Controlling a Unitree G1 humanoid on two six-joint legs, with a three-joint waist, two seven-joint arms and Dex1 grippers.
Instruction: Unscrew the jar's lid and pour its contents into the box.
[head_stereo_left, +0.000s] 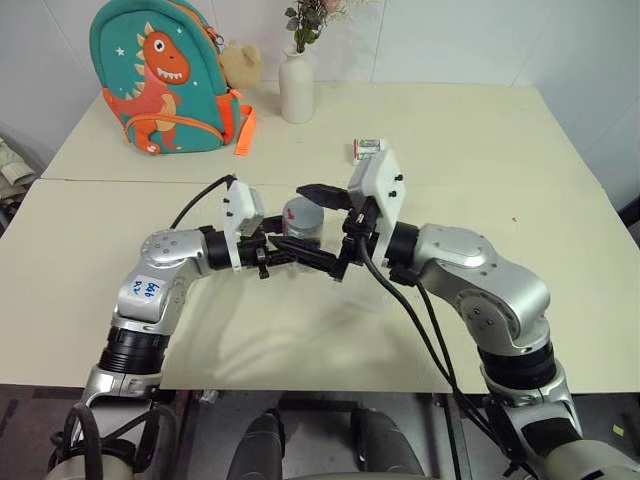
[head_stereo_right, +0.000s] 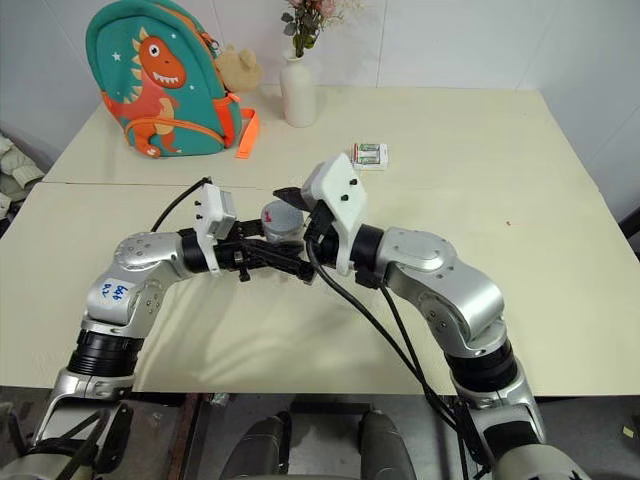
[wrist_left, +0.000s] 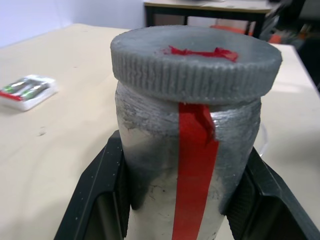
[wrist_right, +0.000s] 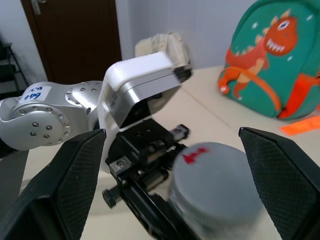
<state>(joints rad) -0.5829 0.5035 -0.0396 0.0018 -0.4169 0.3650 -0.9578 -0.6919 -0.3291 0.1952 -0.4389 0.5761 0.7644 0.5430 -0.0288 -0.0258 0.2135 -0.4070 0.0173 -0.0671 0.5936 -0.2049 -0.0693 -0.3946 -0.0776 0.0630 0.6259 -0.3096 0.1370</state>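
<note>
Item: jar (wrist_left: 190, 165), slim silver cylinder with a red strip down its side. Held upright above the surface (head_stereo_left: 560, 200), midway between the two arms, near the middle of the table. Lid (wrist_left: 195, 62) on, ribbed rim, red mark on top; seated and apparently not yet unscrewed.

Item: left claw (head_stereo_left: 290, 255). Closed tight on the jar's body, one black finger (wrist_left: 102, 200) pressed to each side, below the lid. Judged purpose: to keep the jar from turning while the cap is worked loose.

Item: right claw (wrist_right: 172, 165). Jaws spread wide, holding nothing, one to either side of the lid and apart from it. Judged purpose: lined up to close on the rim and twist.

Item: dinosaur backpack (head_stereo_left: 165, 80), white vase (head_stereo_left: 297, 85), small white-and-green packet (head_stereo_left: 368, 148). All beyond the jar, toward the far edge of the surface.

View notes: the left wrist view gives the grip on the jar's sides and the strip running up under the cap. The right wrist view gives the gap left between open jaws and lid. The head views place both arms around the jar.
</note>
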